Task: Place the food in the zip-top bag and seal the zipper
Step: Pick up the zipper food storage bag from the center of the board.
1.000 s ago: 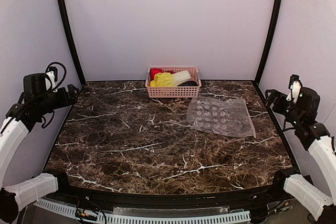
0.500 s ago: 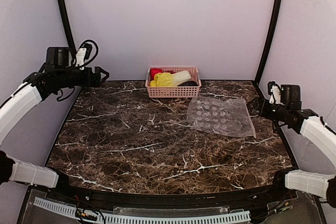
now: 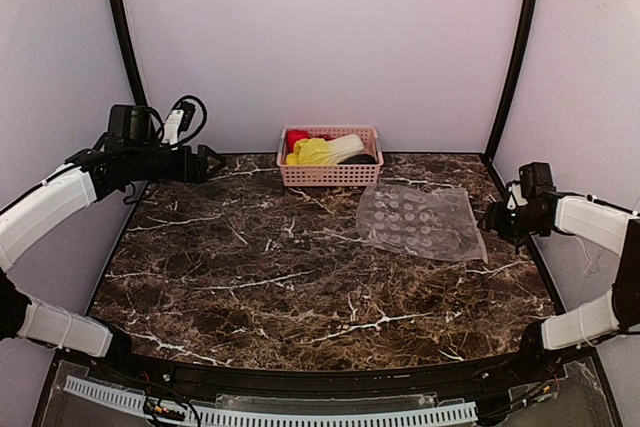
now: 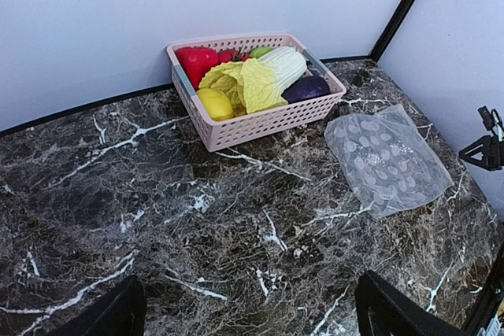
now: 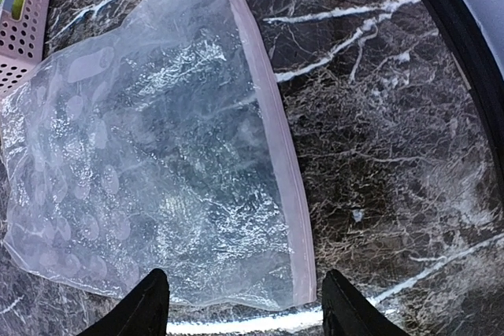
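The pink lattice basket (image 3: pixel 330 175) is sitting at 12 o'clock on the dark marbled surface (image 3: pixel 250 267); the food is lying inside it: leafy cabbage (image 4: pixel 256 78), red bell pepper (image 4: pixel 197 60), yellow piece (image 4: pixel 215 104), small green piece (image 4: pixel 261 52) and a dark purple piece (image 4: pixel 307 88); the zip-top bag (image 3: pixel 420 222) is lying flat and empty at about 2 o'clock, just beside the basket's near right corner; its zipper (image 5: pixel 272 127) is running along the edge facing 3 o'clock; the left gripper (image 3: pixel 208 163) is hovering at 10 o'clock, jaws spread wide, holding nothing; the right gripper (image 3: pixel 497 219) is hanging at 3 o'clock over the bag's zipper corner, jaws apart, with nothing visibly gripped.
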Tool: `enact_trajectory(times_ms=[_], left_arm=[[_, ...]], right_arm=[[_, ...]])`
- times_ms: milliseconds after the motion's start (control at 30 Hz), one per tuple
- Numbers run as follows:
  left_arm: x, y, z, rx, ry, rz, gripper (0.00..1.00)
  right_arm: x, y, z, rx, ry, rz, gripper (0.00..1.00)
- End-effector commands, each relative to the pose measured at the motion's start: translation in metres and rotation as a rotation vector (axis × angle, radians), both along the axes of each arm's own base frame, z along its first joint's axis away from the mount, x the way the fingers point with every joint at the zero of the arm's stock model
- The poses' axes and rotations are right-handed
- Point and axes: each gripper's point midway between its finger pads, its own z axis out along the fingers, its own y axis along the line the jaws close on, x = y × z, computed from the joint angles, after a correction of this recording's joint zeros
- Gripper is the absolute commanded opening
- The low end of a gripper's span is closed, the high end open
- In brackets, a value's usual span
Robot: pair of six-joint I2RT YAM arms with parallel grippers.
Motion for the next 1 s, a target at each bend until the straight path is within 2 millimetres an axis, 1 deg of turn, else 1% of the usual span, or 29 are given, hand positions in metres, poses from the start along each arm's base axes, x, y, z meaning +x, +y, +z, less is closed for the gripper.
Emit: enact_trajectory(times_ms=[0, 133, 300, 433, 633, 667, 700, 800, 900, 967], left_arm=[[-0.004, 0.006, 0.021, -0.011, -0.069, 0.028, 0.93], [-0.004, 0.003, 0.017, -0.027, -0.049, 0.015, 0.93], [-0.002, 0.000, 0.011, -0.041, -0.020, 0.013, 0.93], [0.000, -0.003, 0.005, -0.049, 0.004, 0.008, 0.93], [0.000, -0.009, 0.002, -0.066, 0.015, -0.021, 0.93], [0.000, -0.009, 0.001, -0.067, 0.015, -0.022, 0.93], [0.001, -0.009, 0.001, -0.068, 0.017, -0.020, 0.92], [0.001, -0.008, -0.002, -0.062, 0.022, -0.013, 0.93], [0.001, -0.009, -0.003, -0.062, 0.027, -0.016, 0.93], [0.001, -0.009, -0.002, -0.065, 0.024, -0.021, 0.93]], right_arm=[[-0.004, 0.002, -0.013, 0.011, 0.044, 0.008, 0.62], [-0.007, 0.001, -0.024, 0.004, 0.078, 0.006, 0.58], [-0.014, -0.005, -0.037, -0.032, 0.124, -0.008, 0.61], [-0.017, -0.004, -0.050, -0.053, 0.165, 0.001, 0.60], [-0.016, -0.004, -0.060, -0.063, 0.194, -0.003, 0.60], [-0.016, 0.000, -0.062, -0.069, 0.198, 0.010, 0.60], [-0.016, 0.004, -0.063, -0.076, 0.203, 0.022, 0.59], [-0.017, 0.005, -0.068, -0.091, 0.218, 0.026, 0.57], [-0.016, 0.008, -0.070, -0.090, 0.225, 0.034, 0.52], [-0.015, 0.009, -0.071, -0.089, 0.226, 0.036, 0.51]])
